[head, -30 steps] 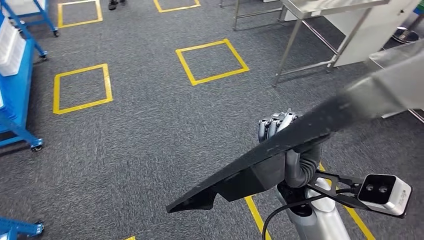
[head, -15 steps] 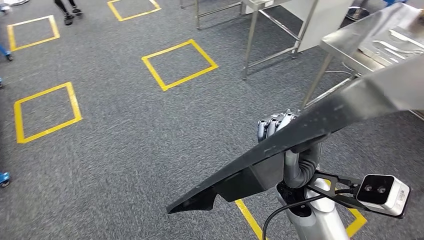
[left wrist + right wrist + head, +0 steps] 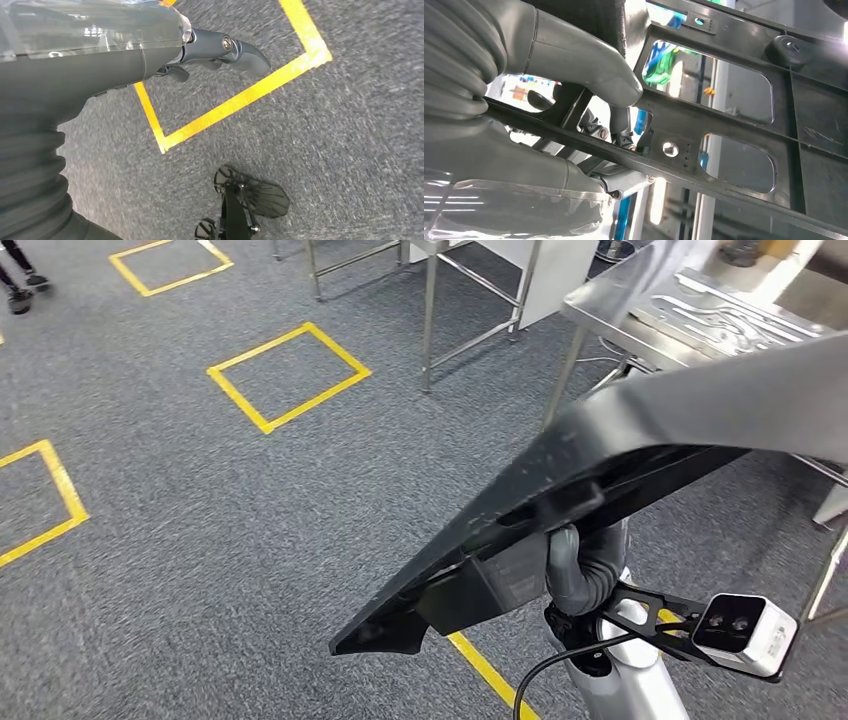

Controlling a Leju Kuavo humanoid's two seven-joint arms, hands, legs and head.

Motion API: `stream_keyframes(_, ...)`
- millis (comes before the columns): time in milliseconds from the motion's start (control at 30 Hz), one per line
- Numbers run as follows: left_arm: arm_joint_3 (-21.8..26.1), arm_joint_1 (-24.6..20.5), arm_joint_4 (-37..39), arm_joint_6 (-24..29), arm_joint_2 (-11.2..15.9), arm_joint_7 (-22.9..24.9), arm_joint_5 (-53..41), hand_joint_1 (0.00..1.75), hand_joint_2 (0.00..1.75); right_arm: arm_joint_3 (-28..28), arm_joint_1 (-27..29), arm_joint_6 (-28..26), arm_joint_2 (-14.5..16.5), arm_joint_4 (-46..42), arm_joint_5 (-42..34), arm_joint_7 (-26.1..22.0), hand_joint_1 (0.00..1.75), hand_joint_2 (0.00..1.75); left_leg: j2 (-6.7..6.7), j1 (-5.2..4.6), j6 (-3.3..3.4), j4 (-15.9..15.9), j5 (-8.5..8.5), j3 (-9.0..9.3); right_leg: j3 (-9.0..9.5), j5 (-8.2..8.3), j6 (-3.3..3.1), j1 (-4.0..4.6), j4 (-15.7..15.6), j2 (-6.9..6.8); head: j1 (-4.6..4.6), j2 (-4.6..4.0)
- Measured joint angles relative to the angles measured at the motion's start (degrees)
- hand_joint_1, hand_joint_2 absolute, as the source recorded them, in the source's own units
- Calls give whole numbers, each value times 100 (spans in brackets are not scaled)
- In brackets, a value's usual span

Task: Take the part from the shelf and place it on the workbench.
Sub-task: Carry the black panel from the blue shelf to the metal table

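R hand (image 3: pixel 574 65) grips black part (image 3: pixel 600 455) (fingers mostly hidden) | L hand (image 3: pixel 210 50) holds nothing, fingers extended | workbench (image 3: pixel 700 310) cut off

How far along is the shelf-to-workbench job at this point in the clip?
Done: the black part is off the shelf and gripped by the right hand. In hand: it is being carried over the grey carpet, with a steel workbench close ahead on the right. Left: setting the part down on the bench and letting go. The left hand hangs over the floor, holding nothing.
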Motion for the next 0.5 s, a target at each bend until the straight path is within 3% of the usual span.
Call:
stream_keyframes(67,-12,-14,-1,0,2,14,-27,0,175,28,-38,-26,14,24,13,0,175,175,119,-12,-35,1,-37,50,450,384,-37,25,-852,-217,0,0)
stream_keyframes(100,-17,-17,-1,1,2,22,-38,0,175,41,-70,-53,22,33,16,0,175,175,169,-25,-60,5,-57,70,622,493,-70,52,-1190,-328,-1,1)
stream_keyframes(167,-25,-24,-1,2,1,38,-56,0,175,59,-125,-127,35,52,20,-2,175,175,274,-49,-118,6,-87,97,725,515,-130,107,-1434,-416,-1,1)
stream_keyframes(233,-29,-41,-1,2,-3,49,-65,0,175,65,-140,-182,40,63,21,-6,175,175,361,-47,-182,2,-120,130,722,536,-191,99,-1465,-270,-1,0)
stream_keyframes(300,-33,-46,-2,2,-5,55,-69,0,175,80,-161,-201,50,69,21,-11,175,175,177,-26,-237,202,-280,76,760,567,-258,63,-1523,-138,-2,0)
stream_keyframes(367,-34,-36,-2,6,-4,66,-75,0,175,119,-185,-210,68,85,28,-9,175,175,-127,-10,-269,874,-621,-233,784,578,-300,47,-1543,-6,-2,0)
stream_keyframes(433,-34,-25,-2,13,-4,87,-78,0,175,166,-189,-222,80,114,49,1,175,175,-229,-9,-284,1586,-841,-621,788,573,-314,54,-1531,150,-2,0)
stream_keyframes(467,-35,-19,-2,15,-5,97,-76,0,175,183,-188,-227,82,129,60,5,175,175,-238,-9,-283,1686,-790,-709,792,568,-316,57,-1521,235,-2,0)
stream_keyframes(500,-36,-15,-2,15,-7,103,-76,0,175,194,-188,-230,82,138,69,9,175,175,-248,-8,-278,1553,-627,-690,799,561,-312,57,-1510,319,-2,0)
